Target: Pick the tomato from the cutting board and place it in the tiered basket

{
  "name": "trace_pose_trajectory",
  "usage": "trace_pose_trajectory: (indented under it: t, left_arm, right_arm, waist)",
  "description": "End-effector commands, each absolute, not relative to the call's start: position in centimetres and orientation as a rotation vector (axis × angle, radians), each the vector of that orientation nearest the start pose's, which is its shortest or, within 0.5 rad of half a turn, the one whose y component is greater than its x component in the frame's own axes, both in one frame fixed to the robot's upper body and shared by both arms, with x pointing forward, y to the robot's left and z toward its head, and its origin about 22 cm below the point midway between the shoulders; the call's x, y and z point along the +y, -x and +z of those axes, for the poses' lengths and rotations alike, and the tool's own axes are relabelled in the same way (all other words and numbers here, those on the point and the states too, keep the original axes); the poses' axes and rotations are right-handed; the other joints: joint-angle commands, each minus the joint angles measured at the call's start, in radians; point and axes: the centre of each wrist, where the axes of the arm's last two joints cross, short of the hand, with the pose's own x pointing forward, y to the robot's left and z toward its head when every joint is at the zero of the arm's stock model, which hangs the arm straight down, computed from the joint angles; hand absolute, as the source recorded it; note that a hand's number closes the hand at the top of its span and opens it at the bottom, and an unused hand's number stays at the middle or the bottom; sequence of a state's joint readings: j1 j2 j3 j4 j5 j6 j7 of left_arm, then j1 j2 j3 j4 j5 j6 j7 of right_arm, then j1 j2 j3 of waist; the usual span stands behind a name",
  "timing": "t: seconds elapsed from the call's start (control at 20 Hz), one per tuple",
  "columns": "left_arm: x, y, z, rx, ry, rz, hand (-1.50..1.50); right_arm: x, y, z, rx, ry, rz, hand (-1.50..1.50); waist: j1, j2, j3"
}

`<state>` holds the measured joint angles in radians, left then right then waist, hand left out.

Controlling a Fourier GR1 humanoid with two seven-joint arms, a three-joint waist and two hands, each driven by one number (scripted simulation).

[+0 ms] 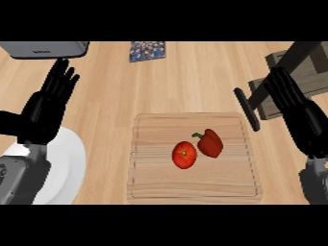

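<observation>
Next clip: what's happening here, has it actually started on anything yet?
Nothing is being handled yet. The tomato lies on the cutting board, touching or nearly touching a red pepper to its right. The left hand and right hand are both open, fingers up, at either side of the board, holding nothing. The tiered basket stands at the far right, beyond the right hand. A white plate sits partly under the left forearm.

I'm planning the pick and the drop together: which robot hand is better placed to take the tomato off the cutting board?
Probably the right robot hand. Both hands are open and off the cutting board, but the tiered basket stands on the right, just behind that hand. The left robot hand hovers over the white plate, away from the basket. The tomato lies mid-board.
</observation>
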<state>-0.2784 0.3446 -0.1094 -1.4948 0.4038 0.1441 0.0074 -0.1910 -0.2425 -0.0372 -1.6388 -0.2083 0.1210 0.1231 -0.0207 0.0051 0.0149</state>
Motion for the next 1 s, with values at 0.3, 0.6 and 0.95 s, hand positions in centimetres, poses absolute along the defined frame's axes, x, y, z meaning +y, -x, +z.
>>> trace_pose_trajectory:
  t: [0.3, 0.6, 0.95]
  left_arm:
    - [27.7, -24.7, -2.5, -1.325, -0.212, -0.017, 0.0]
    - [24.4, -21.9, -5.3, -1.305, -0.233, -0.026, 0.0]
    - [23.5, -21.4, -5.1, -1.292, -0.261, -0.011, 0.0]
  right_arm:
    - [-30.8, -29.3, 12.5, -1.78, 0.562, 0.3, 1.5]
    - [-23.3, -28.2, 5.9, -1.849, 0.277, -0.261, -1.5]
    - [-24.4, -25.0, 8.6, -1.67, 0.237, 0.247, -1.5]
  waist:
    - [0.002, 0.0, -0.027]
    - [0.024, -0.005, -0.014]
    - [0.013, -0.009, -0.017]
